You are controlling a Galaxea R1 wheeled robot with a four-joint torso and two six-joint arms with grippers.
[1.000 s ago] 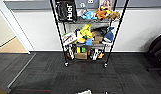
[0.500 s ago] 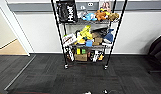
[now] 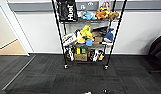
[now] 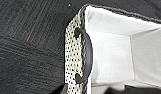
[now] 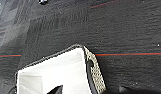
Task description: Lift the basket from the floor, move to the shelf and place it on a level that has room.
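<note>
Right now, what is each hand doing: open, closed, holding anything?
Left hand: open, holding nothing; its wrist view looks onto the tan-and-dark woven basket with white fabric lining.
Right hand: open, holding nothing; the same basket lies below.

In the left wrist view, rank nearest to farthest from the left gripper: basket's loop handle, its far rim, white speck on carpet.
1. Loop handle, on the woven side.
2. Far rim, across the lining.
3. White speck, on carpet beyond the corner.
</note>
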